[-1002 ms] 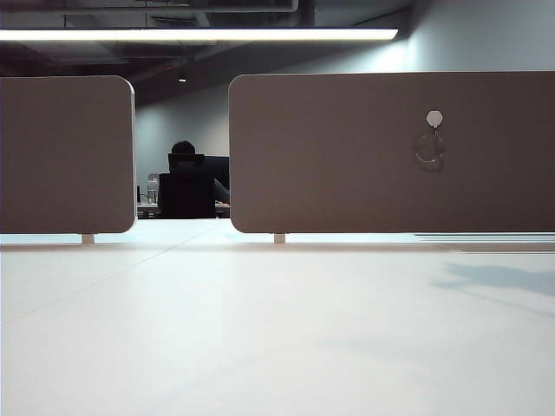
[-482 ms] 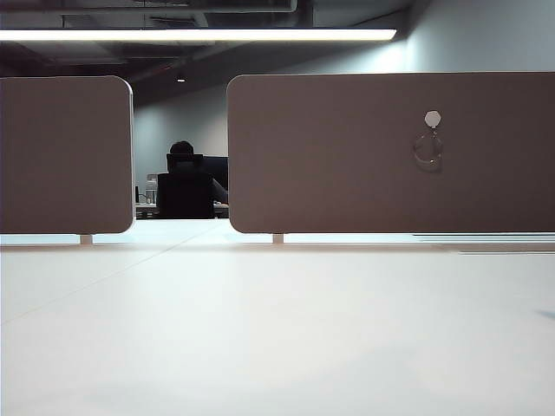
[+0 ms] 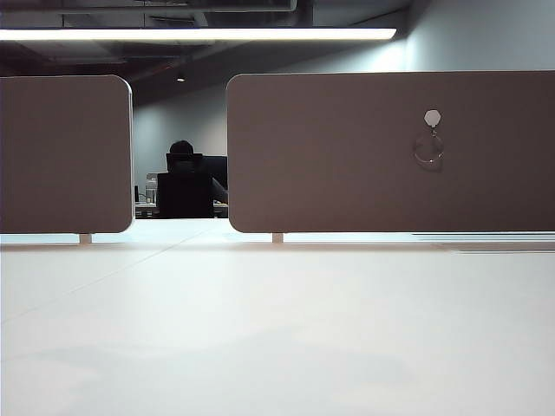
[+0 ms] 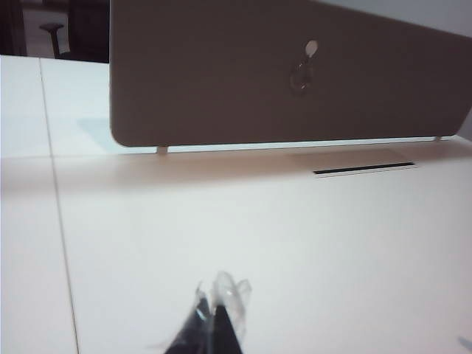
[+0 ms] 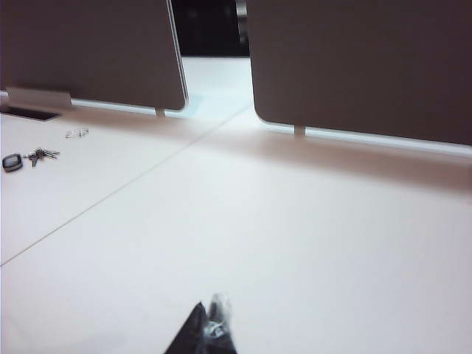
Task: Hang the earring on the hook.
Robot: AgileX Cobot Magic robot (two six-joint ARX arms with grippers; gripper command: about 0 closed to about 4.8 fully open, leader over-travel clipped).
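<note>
The hook [image 3: 433, 117] is a small white hexagonal pad on the right brown divider panel [image 3: 347, 156]. The earring [image 3: 429, 150], a thin silver hoop, hangs from it against the panel. In the left wrist view the hook [image 4: 311, 49] and the earring [image 4: 299, 77] show far off across the white table. My left gripper [image 4: 214, 306] is well above the table, far from the panel, shut with nothing in it. My right gripper [image 5: 210, 313] is also shut and empty, over bare table. Both fingertips carry clear film. Neither gripper appears in the exterior view.
A second divider panel [image 3: 65, 156] stands at the left, with a gap between the two where a seated person [image 3: 184, 182] shows. A bunch of keys [image 5: 26, 157] and a small metal piece [image 5: 76, 133] lie near a cable slot [image 4: 365, 169].
The arm's shadow on the right of the table has gone, and a faint shadow now lies at the near left. The earring stays on the hook.
</note>
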